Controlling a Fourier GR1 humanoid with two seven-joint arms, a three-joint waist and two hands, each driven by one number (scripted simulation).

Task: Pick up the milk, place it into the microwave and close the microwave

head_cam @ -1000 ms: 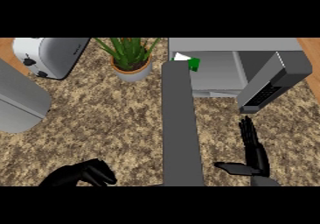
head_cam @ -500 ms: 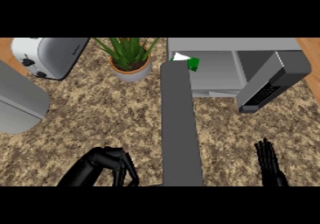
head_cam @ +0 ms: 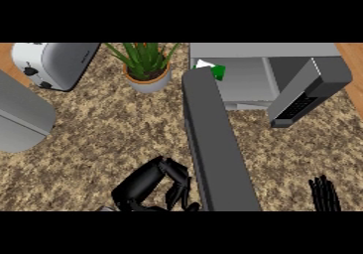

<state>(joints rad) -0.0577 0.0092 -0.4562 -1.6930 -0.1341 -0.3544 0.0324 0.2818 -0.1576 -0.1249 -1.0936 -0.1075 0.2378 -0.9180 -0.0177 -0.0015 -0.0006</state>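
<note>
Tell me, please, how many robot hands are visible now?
2. The left hand, fingers curled, is at lower centre beside the open microwave door. The right hand shows only straight fingers at the lower right edge.

A single view looks steeply down from the robot's head onto a speckled counter (head_cam: 104, 134), close enough that only the hands show at the lower edge. The left hand (head_cam: 144, 186) sits low and left of centre, the right hand's fingertips (head_cam: 324, 194) at the lower right corner. Far ahead of both hands, at the top edge, the view takes in a toaster (head_cam: 56, 62), potted plant (head_cam: 146, 64) and open microwave (head_cam: 269, 74).
</note>
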